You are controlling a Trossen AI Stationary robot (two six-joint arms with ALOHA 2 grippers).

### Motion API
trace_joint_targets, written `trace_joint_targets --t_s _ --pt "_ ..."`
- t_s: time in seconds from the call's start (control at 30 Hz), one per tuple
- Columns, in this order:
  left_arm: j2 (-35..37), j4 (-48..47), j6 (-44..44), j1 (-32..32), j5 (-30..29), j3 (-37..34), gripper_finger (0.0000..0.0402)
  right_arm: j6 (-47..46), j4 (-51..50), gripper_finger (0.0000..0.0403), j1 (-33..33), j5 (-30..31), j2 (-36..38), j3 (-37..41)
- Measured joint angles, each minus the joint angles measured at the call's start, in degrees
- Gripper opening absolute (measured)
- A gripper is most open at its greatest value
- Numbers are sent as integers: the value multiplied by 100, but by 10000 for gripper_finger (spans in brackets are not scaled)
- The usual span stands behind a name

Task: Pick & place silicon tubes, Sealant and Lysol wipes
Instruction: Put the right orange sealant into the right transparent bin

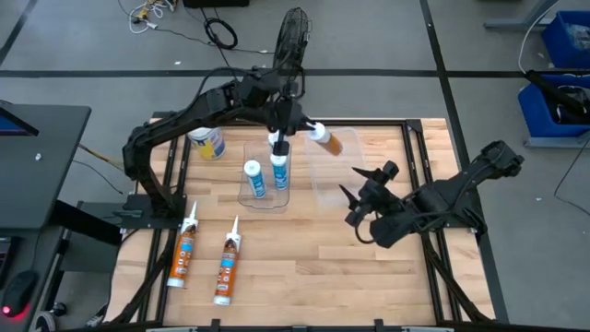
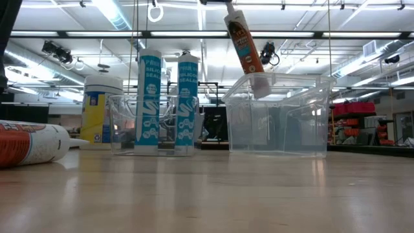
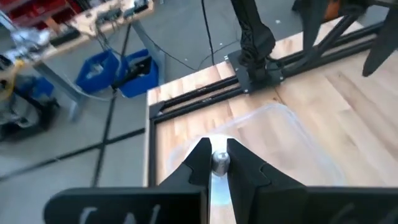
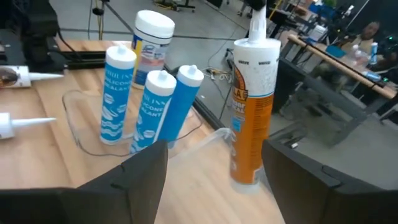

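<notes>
We see the left hand (image 1: 297, 126) clenched on an orange tube (image 2: 244, 46) over the empty bin (image 2: 277, 116); right hand (image 1: 361, 191) released beside it. Blue tubes (image 1: 266, 173) binned; two orange tubes (image 1: 205, 261) and wipes (image 1: 207, 141) left.

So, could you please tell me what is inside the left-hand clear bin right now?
The clear bin holds blue silicone tubes standing upright: two show in the low view, three in the right wrist view. Nothing else shows through its walls.

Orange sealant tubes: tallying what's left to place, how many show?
3 orange sealant tubes. Two lie on the table, front-left; the third hangs tilted from the left end effector above the right clear bin. None looks hidden.
</notes>
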State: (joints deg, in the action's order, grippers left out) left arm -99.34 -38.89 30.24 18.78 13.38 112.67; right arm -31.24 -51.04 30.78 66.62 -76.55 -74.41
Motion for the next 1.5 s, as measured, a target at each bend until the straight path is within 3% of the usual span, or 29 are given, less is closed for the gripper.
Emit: trace_joint_targets --t_s 0.13,0.67,1.33,1.5 --pt "-185 -39 -369 99 296 1 29 -367 -274 265 129 -5 11 2" --pt "-1106 -485 -444 264 306 -10 29 -1513 -1196 265 248 -64 7 9" --pt "-1129 -412 -566 357 274 -5 29 -1947 -1269 265 243 41 0 403" --pt "-1129 -372 -562 352 97 -5 62 -1934 -1089 265 243 43 0 437"
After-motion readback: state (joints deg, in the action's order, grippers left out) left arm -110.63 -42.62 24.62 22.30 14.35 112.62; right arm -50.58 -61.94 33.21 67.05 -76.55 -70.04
